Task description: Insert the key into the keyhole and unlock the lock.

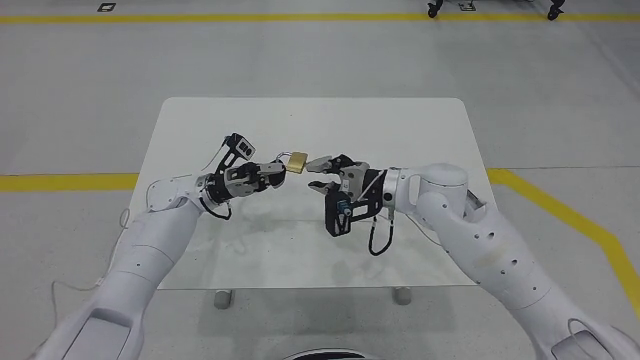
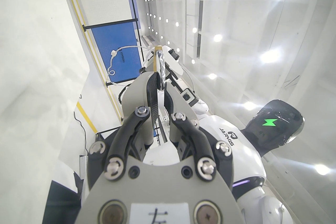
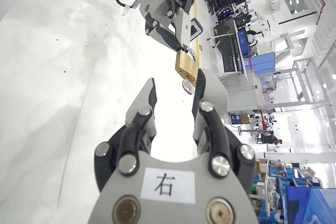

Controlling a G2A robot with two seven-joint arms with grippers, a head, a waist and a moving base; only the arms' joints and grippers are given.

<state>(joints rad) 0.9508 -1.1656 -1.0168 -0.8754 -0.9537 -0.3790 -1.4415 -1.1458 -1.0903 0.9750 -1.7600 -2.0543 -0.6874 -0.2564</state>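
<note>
Noted: brass lock (image 3: 186,66) held clear above the table (image 1: 420,130) by its shackle, clamped in the closed left gripper (image 2: 160,84); key (image 3: 188,86) already seated in the keyhole, head pointing at the right gripper (image 1: 313,175), jaws there spread wide to either side of that head, one pad just beside it. Recommend centring on the key head, closing flat on its faces, then turning strictly about the key's own axis, no side load. Hold the shackle grip firm; lock body judged liable to swing.
</note>
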